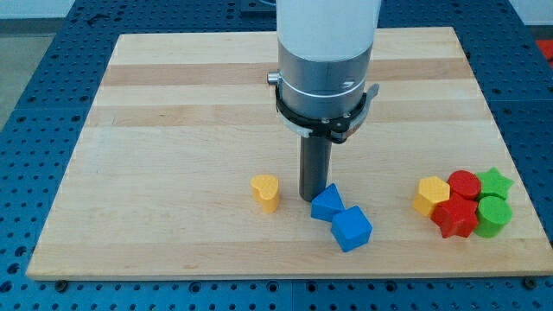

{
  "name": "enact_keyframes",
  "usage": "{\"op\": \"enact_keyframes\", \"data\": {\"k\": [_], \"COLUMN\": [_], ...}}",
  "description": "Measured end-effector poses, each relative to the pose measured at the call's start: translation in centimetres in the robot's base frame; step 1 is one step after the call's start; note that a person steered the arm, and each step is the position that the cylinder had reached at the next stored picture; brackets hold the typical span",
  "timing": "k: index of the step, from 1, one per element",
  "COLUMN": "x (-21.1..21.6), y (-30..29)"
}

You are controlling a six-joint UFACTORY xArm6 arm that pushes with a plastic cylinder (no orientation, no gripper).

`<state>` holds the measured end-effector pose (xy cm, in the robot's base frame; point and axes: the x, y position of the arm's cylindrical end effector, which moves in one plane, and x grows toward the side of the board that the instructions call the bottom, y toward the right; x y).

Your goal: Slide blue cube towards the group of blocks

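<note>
- My tip (312, 199) — the lower end of a straight dark rod with no jaws to open or close — is resting on the pale wooden board (173, 130), touching the upper left edge of a blue triangular block (326, 203).
- The blue cube (352, 228) is sitting just below-right of that block, touching it.
- A yellow heart-shaped block (266, 192) is standing left of my tip.
- The group is clustering well apart at the view's right: yellow hexagon (430, 195), red cylinder (464, 185), red star (455, 218), green star (495, 182), green cylinder (492, 216).
</note>
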<state>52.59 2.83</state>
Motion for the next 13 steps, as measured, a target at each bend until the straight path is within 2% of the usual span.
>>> {"op": "enact_keyframes", "data": {"k": [1, 3, 4, 6, 7, 8, 10, 11, 12, 13], "x": [0.0, 2.0, 4.6, 4.9, 4.4, 4.7, 8.7, 8.9, 5.8, 5.7], "y": [-2.7, -3.7, -0.3, 1.4, 4.4, 4.6, 3.0, 3.3, 6.9, 8.0]}}
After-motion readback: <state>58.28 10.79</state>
